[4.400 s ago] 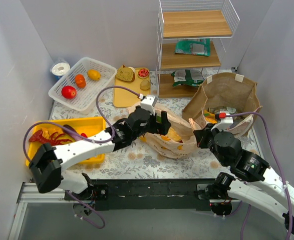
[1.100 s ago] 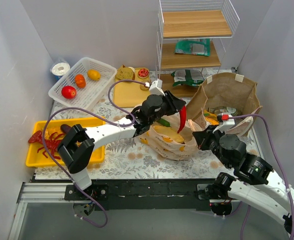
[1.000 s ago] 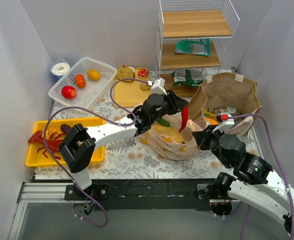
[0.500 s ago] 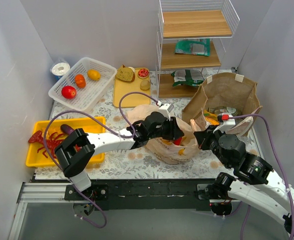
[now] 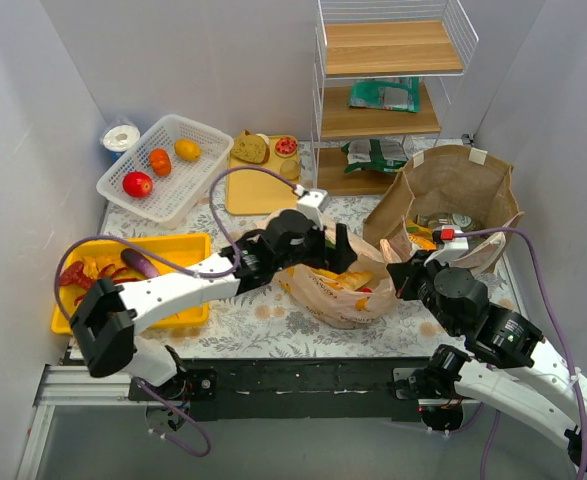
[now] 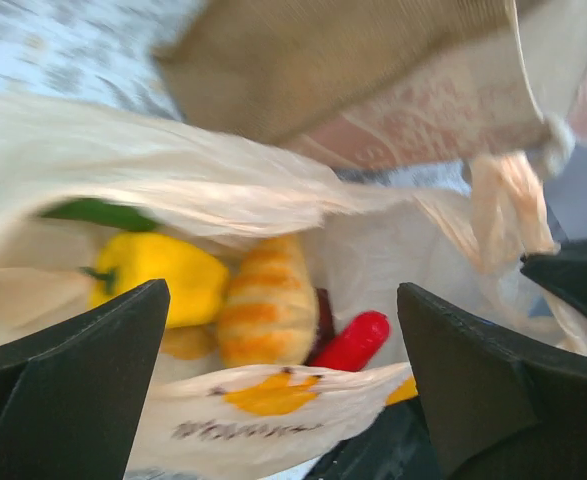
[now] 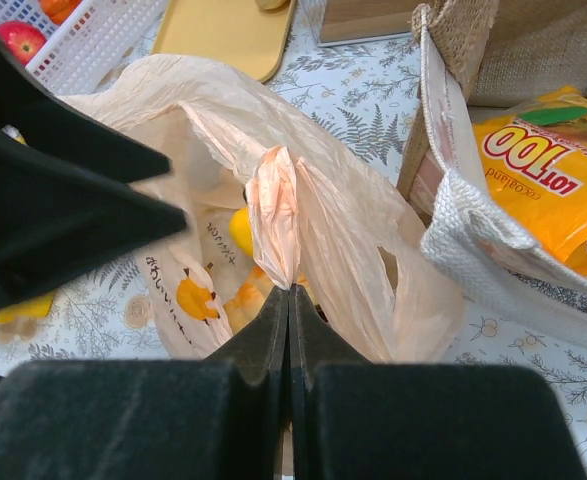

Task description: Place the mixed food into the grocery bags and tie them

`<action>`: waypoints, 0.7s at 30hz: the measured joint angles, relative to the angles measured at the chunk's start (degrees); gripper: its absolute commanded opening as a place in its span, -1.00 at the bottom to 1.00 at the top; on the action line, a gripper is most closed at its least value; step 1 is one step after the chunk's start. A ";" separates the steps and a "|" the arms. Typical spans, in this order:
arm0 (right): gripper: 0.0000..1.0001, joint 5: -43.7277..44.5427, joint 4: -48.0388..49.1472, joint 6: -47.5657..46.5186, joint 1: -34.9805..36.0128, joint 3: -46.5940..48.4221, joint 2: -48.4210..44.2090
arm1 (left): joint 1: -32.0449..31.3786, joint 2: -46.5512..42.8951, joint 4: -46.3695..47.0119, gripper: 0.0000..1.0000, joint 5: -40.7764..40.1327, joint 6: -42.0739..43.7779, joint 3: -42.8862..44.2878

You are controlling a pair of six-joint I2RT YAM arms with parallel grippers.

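Filling step. Your left end effector (image 6: 281, 292) stands wide open and empty over the peach plastic bag (image 7: 343, 230). The red pepper (image 6: 351, 342) lies inside. Your right end effector (image 7: 290, 300) pinches its handle (image 7: 278, 215). Next, likely: withdraw the left arm and fetch more food.

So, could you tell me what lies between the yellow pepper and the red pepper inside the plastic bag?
A ridged brown bread piece lies between the yellow pepper and the red pepper in the plastic bag, as the left wrist view shows.
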 measured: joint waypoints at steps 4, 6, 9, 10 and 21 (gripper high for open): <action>-0.97 0.02 0.00 0.00 0.00 0.00 -0.17 | 10.69 -10.69 -3.82 0.96 -0.79 2.36 -1.25; -0.97 0.02 0.00 0.00 0.00 0.00 -0.17 | 20.20 -16.09 -5.73 0.96 -1.84 2.84 -2.40; -0.97 0.02 0.00 -0.02 0.00 0.00 -0.17 | 35.63 -19.93 -10.01 0.96 -4.63 2.38 -3.06; -0.97 0.02 0.00 -0.02 0.00 0.00 -0.17 | 40.13 -19.82 -11.61 0.96 -5.99 1.92 -3.28; -0.97 0.00 -0.02 -0.42 0.00 0.70 0.35 | 70.10 -11.39 -22.84 0.93 -10.21 -1.07 -15.34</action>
